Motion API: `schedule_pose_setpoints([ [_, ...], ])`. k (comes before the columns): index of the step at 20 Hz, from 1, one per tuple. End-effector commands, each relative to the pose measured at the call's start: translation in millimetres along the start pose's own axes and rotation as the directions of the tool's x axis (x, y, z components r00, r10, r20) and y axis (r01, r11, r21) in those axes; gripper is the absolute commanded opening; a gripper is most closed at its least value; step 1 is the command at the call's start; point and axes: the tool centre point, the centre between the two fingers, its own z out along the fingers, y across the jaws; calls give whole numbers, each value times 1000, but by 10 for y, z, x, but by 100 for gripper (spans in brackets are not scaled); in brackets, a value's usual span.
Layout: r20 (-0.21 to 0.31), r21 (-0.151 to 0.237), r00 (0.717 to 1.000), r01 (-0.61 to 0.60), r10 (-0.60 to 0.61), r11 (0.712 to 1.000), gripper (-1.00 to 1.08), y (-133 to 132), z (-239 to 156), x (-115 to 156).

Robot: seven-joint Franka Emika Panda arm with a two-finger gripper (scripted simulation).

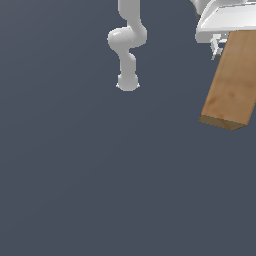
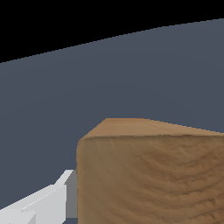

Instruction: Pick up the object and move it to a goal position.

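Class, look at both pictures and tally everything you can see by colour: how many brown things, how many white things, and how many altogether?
Brown: 1, the wooden block
White: 2, the end effector holding the block, and the robot arm seen in the exterior view
Total: 3

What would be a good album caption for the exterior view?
A white gripper at the exterior view's upper right holds a long wooden block that hangs tilted above the dark grey floor.
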Motion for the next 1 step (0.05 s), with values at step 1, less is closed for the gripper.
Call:
schedule_pose_setpoints([
  [1,-6,6,1000,-6,6,1000,-100,-5,-39,59],
])
